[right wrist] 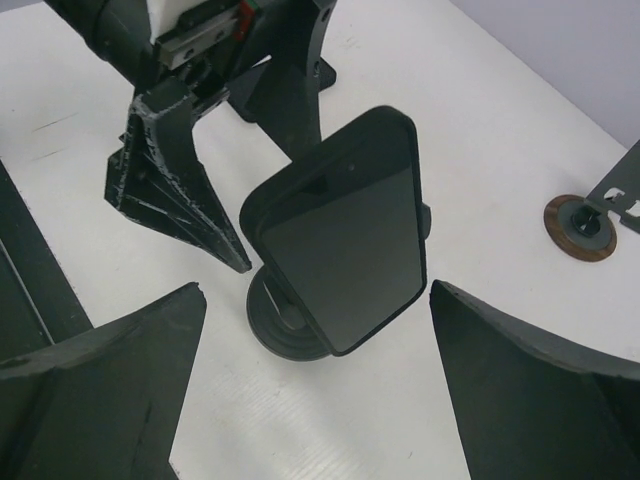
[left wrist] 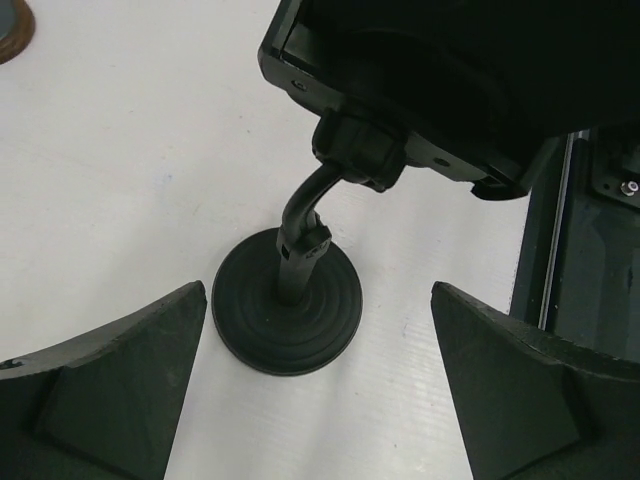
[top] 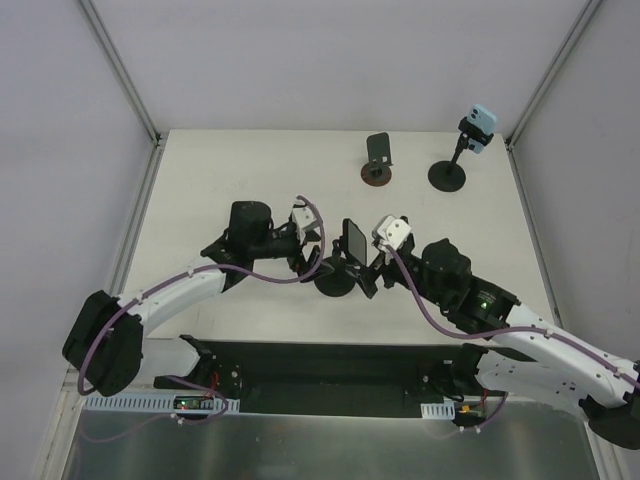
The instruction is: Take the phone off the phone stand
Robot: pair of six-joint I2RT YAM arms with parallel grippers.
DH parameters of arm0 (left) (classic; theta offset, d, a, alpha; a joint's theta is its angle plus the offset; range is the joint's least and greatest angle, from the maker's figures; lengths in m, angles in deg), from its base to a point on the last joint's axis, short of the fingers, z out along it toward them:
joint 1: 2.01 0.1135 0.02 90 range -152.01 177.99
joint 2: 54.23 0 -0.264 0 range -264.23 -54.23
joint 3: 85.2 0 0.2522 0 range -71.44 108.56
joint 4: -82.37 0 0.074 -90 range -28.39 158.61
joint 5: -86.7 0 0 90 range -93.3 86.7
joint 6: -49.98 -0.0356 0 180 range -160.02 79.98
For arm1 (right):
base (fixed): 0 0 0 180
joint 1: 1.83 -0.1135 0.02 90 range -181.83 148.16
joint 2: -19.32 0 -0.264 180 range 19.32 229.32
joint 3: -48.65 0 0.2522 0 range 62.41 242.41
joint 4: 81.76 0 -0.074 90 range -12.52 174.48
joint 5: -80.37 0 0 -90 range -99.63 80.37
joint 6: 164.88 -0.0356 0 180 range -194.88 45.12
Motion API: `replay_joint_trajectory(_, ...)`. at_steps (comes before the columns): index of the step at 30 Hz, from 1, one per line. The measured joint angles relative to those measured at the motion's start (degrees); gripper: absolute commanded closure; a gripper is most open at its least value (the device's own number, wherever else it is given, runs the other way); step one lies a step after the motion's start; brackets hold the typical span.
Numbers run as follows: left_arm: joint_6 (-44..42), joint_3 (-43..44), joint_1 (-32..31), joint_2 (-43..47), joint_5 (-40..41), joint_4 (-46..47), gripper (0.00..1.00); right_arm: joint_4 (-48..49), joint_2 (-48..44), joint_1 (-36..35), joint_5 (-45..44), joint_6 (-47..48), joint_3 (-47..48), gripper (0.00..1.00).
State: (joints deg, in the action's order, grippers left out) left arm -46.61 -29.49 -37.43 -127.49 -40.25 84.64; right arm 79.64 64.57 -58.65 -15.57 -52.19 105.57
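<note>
A black phone (right wrist: 345, 240) sits tilted in the cradle of a black phone stand with a round base (left wrist: 288, 315) and a bent neck, near the table's middle front (top: 352, 240). My left gripper (left wrist: 318, 400) is open and empty, its fingers wide on either side of the base (top: 333, 282), behind the phone. My right gripper (right wrist: 318, 400) is open and empty, facing the phone's dark screen from the front, close to it but apart (top: 368, 270). The left gripper's finger (right wrist: 175, 180) shows beyond the phone in the right wrist view.
A second stand with a brown round base (top: 377, 160) and a third black stand holding a light blue device (top: 470, 140) stand at the table's back right. The brown base also shows in the right wrist view (right wrist: 582, 225). A black rail (top: 320, 370) runs along the near edge.
</note>
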Motion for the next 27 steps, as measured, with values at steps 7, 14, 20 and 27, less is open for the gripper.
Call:
replay_joint_trajectory(7,4.85,-6.91,0.0,11.69,6.49,1.33,0.05,-2.82,2.58,3.26,4.44,6.86,5.49,0.04)
replay_joint_trajectory(14,9.22,-11.04,0.0,25.86,13.07,0.24,0.04,-9.25,7.89,15.41,22.36,12.79,15.47,0.04)
replay_joint_trajectory(20,11.61,-11.04,0.0,30.97,13.62,-0.37,0.04,-13.68,10.91,18.84,34.27,18.14,17.38,0.04)
replay_joint_trajectory(27,14.03,-11.52,-0.17,29.24,13.62,-1.9,0.03,-15.37,12.26,20.24,39.78,21.62,17.38,0.04)
